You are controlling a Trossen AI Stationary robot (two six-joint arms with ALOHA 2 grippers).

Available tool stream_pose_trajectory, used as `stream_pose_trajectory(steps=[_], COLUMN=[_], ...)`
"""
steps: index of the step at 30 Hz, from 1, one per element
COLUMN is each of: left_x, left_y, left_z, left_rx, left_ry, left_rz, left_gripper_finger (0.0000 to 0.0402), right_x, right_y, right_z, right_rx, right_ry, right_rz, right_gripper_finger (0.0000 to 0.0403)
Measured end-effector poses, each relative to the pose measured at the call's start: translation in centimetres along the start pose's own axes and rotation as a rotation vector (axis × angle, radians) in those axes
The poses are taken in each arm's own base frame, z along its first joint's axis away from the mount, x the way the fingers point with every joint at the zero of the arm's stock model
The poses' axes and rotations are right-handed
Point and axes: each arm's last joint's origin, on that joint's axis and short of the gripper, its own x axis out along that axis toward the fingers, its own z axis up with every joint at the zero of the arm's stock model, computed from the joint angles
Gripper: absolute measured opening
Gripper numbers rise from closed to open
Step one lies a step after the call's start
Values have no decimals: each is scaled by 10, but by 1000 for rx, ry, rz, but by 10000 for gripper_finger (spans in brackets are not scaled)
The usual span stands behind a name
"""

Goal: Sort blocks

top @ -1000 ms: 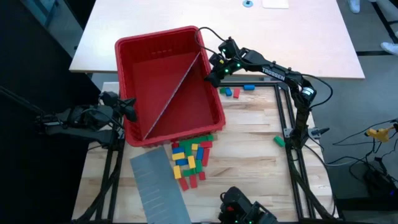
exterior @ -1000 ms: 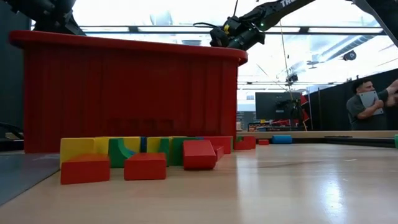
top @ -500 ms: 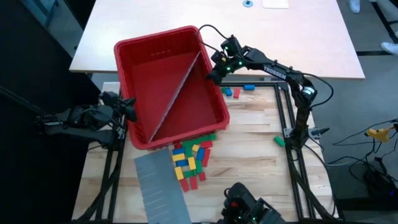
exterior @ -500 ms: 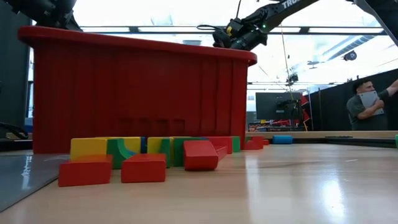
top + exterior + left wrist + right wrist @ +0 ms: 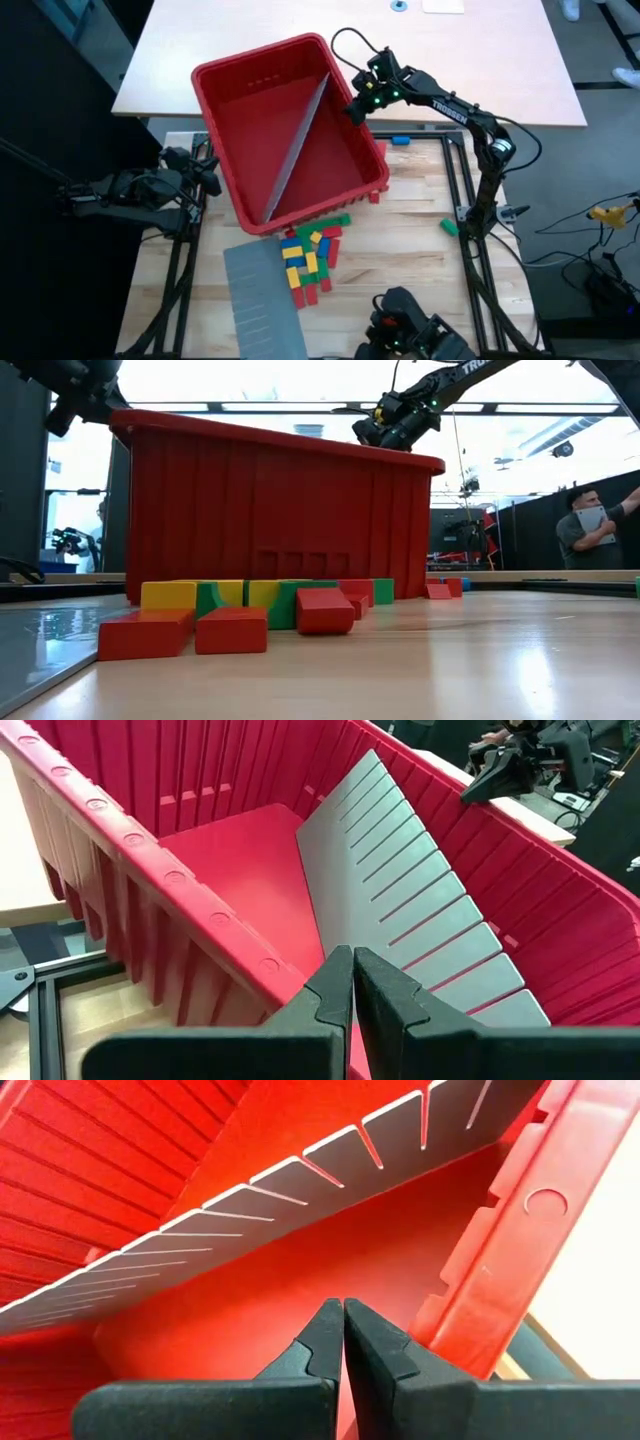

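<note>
The bin (image 5: 250, 170) sits toward the table's (image 5: 420, 240) far left, a slotted panel (image 5: 300, 145) leaning diagonally inside it. The blocks (image 5: 308, 255) cluster just before its near wall; another panel (image 5: 262, 300) lies beside them, by the near edge.

I was working in a robotics lab. The wooden table (image 5: 420, 250) sat in a black metal frame (image 5: 470, 260), with cables (image 5: 590, 260) trailing off its right edge. Beyond its far edge stood more equipment (image 5: 455, 540), dark partitions (image 5: 535, 530) and a person (image 5: 592, 525) under bright ceiling lights (image 5: 300, 380).
</note>
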Motion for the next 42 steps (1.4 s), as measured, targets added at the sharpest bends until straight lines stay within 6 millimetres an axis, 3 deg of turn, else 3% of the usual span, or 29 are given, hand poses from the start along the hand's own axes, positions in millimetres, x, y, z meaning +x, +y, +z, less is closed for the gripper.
stream_pose_trajectory(steps=[11, 23, 29, 36, 42], left_x=[0, 0, -1, -1, -1], left_y=[0, 1, 1, 1, 1], left_z=[0, 0, 0, 0, 0], left_rx=[18, 19, 18, 17, 17], left_ry=[-2, -10, -12, -13, -7], left_rz=[1, 11, 13, 12, 6], left_gripper_finger=[0, 0, 0, 0, 0], right_x=[-4, 21, 26, 20, -8], right_y=[11, 73, 91, 85, 61], right_z=[2, -2, -6, -3, 1], right_rx=[39, -51, -78, -87, -73], right_ry=[-13, 5, 28, 10, -14], right_rz=[24, 167, 200, 159, 29], right_gripper_finger=[0, 0, 0, 0, 0])
